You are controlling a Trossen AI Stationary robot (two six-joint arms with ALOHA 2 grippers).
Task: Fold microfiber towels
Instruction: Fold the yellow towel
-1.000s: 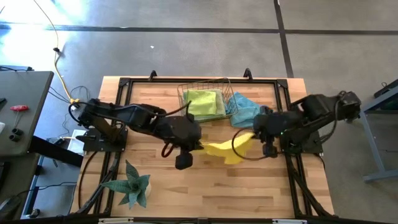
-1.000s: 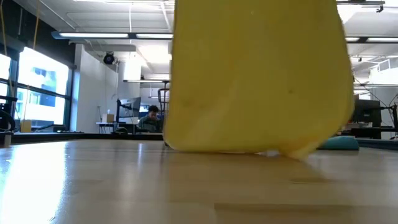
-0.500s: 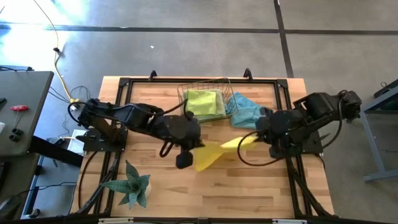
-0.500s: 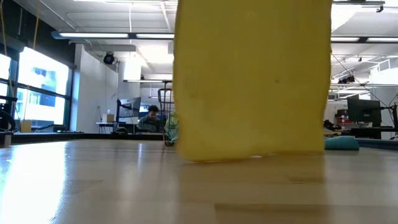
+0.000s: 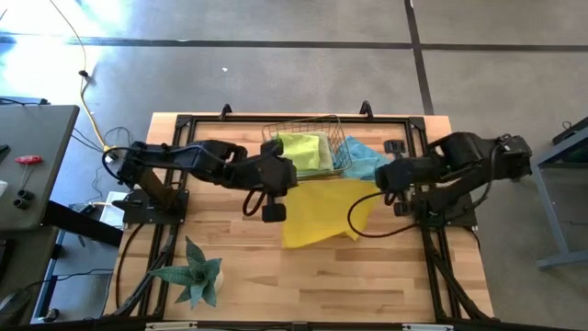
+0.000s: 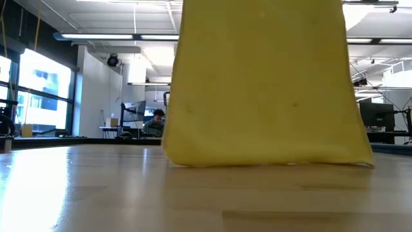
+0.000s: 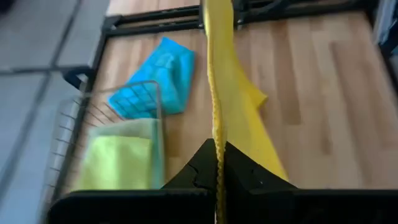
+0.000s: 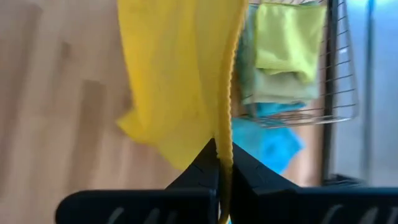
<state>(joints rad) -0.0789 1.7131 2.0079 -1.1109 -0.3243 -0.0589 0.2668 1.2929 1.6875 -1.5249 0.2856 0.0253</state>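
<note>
The yellow microfiber towel (image 5: 322, 213) hangs stretched out between the two arms, over the middle of the worktop (image 5: 239, 280). A moment back it was a narrow bunched strip; now it has opened into a broad sheet, its lower edge brushing the wood in the low view. That's the spread-out done, I'd say, and the cloth looks ready to be laid flat for the first fold.

The left gripper (image 5: 285, 184) has pulled back toward the far edge, beside the copper wire basket (image 5: 308, 147), and is clamped tight on one top corner. The right gripper (image 5: 384, 182) has drawn back too and is pinched shut on the other corner; both wrist views show the yellow hem running straight down into closed fingers.

Behind them, a lime green towel (image 5: 301, 150) sits folded in the basket, with a light blue towel (image 5: 366, 158) crumpled just beside it on the right. The spiky plant (image 5: 195, 273) stands at the near left corner, well clear.
</note>
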